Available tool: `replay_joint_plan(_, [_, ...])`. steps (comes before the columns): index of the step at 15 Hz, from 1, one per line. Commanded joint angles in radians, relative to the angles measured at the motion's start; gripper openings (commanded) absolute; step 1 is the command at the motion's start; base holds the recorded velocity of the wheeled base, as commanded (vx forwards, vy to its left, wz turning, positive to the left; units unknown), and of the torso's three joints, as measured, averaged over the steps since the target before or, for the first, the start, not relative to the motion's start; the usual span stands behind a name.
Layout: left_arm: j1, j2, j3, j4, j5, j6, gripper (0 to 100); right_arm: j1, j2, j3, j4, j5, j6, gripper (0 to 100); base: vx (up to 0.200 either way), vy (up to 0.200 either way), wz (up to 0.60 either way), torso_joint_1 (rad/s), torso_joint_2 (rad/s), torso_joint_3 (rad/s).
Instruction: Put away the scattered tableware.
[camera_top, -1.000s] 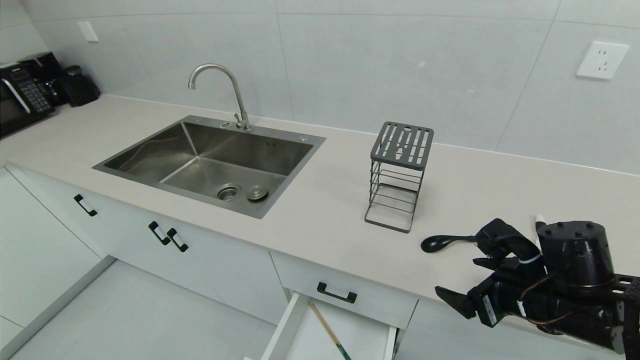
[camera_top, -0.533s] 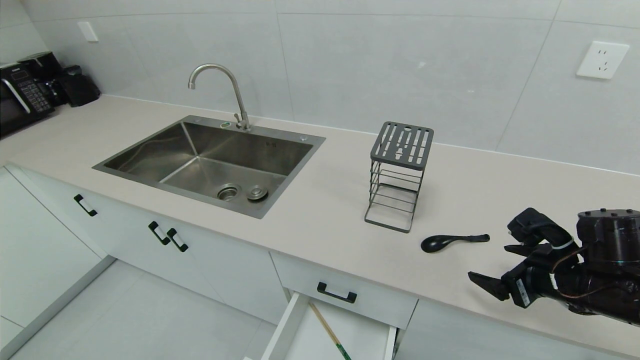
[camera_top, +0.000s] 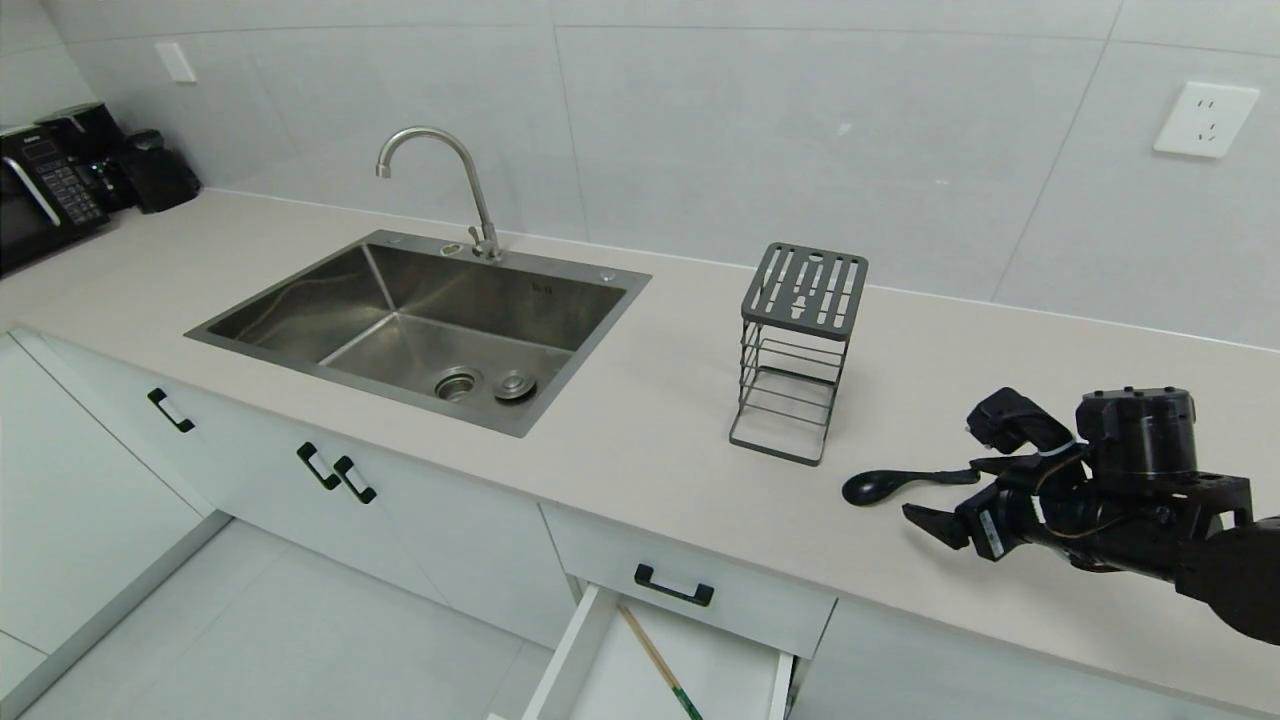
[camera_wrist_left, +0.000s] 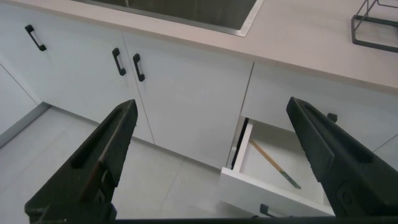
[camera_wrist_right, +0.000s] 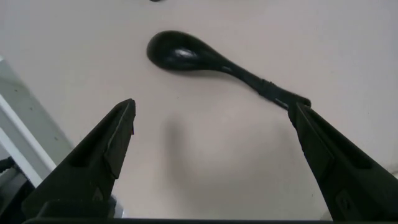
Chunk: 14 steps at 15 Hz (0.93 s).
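Just right of the rack (camera_top: 800, 350), the spoon (camera_top: 880, 486) lies flat on the worktop (camera_top: 650, 420). It is glossy black, with an oval bowl and a slim handle pointing toward the right gripper (camera_top: 950, 470). Its jaws are spread wide and grip nothing; the handle tip sits by one fingertip (camera_wrist_right: 297, 118). The left gripper (camera_wrist_left: 211, 112) has its jaws apart too, out in front of the cabinets.

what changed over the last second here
The open right claw pulled back rightward from the black plastic spoon, then came forward again to its handle end. Nothing was grasped. The spoon, the grey wire rack and the open white drawer stayed put.
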Motion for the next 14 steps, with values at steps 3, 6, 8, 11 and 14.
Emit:
replay_joint_plan(3, [0.000,0.000,0.000,0.000,0.000,0.000,100,-0.007,0.112,-0.041,-0.014,0.004,0.000,100,0.000,0.000,0.00,0.000,0.00,0.000])
replay_joint_plan(6, [0.000,0.000,0.000,0.000,0.000,0.000,100,-0.033,0.167,-0.110,-0.020,0.041,-0.003,100,0.000,0.000,0.00,0.000,0.00,0.000])
replay_joint_plan(8, [0.000,0.000,0.000,0.000,0.000,0.000,100,-0.030,0.189,-0.127,-0.030,0.067,-0.005,100,0.000,0.000,0.00,0.000,0.00,0.000])
replay_joint_plan(11, [0.000,0.000,0.000,0.000,0.000,0.000,100,-0.030,0.213,-0.157,-0.046,0.090,-0.003,100,0.000,0.000,0.00,0.000,0.00,0.000])
replay_joint_plan(14, [0.000,0.000,0.000,0.000,0.000,0.000,100,-0.028,0.256,-0.199,-0.053,0.102,-0.005,100,0.000,0.000,0.00,0.000,0.00,0.000])
